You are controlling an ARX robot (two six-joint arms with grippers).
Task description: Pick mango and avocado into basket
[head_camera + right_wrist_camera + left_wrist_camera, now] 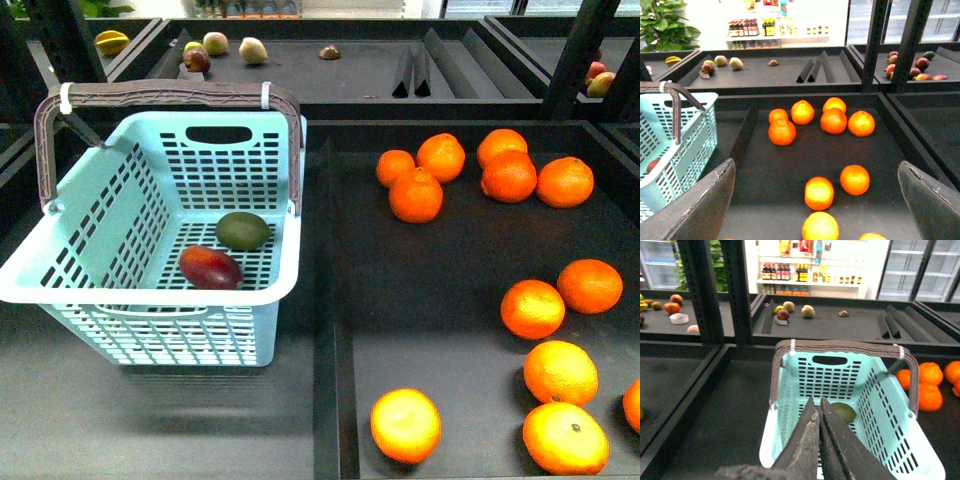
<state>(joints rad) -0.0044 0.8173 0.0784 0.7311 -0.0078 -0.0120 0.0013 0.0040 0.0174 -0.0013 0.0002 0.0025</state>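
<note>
Both fruits sit in the basket (150, 300), mango (210, 267) nearer than avocado (243, 230) per front view w/ neither arm visible; wrist cams show left gripper (819, 412) closed, empty, right gripper (816, 190) spread wide over oranges (832, 120).

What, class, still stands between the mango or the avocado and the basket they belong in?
Nothing visible: the mango and the avocado already lie on the floor of the basket.
</note>
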